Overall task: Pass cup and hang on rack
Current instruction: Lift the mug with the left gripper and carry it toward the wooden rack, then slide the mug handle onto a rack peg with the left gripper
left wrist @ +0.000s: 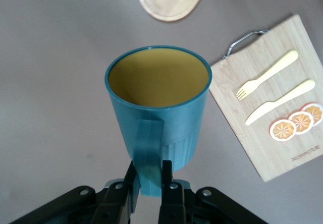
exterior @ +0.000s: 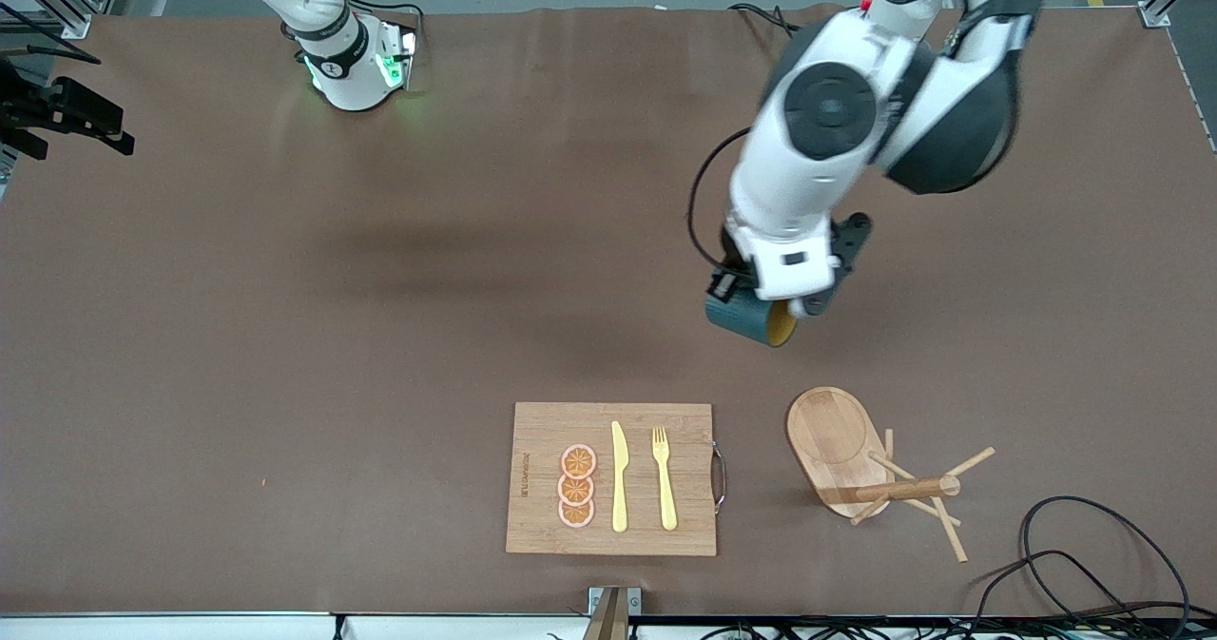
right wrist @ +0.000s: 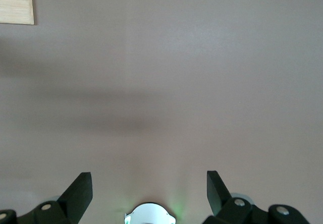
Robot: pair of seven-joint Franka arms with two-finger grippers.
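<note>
- The left gripper [left wrist: 150,181] hangs in the air over bare table, up at about 12 o'clock from the rack's base; its jaws are pinched tight on the handle [left wrist: 149,151] of the cup [exterior: 751,317]
- The cup is off the table, lying tilted in the grip, so its yellowish-brown inside [left wrist: 159,77] opens toward the front camera and the rack
- The rack [exterior: 860,469] stands on the table close to the front edge, toward the left arm's end; its oval bamboo base [exterior: 832,436] rests flat, and the post with its thin pegs [exterior: 936,488] rises from the base's 5 o'clock end
- No cup hangs on any peg
- A bamboo cutting board [exterior: 542,478] lies at 9 o'clock from the rack, near it but apart
- On the board, a yellow knife [exterior: 619,478] and a yellow fork [exterior: 665,478] lie side by side, with three orange slices [exterior: 576,486] stacked in a column at 9 o'clock from the knife
- The right gripper [right wrist: 149,191] waits over bare table near its own base, its fingers [right wrist: 81,188] spread wide and holding nothing
- Black cables [exterior: 1093,564] loop at 3 o'clock from the rack, by the table's front corner
</note>
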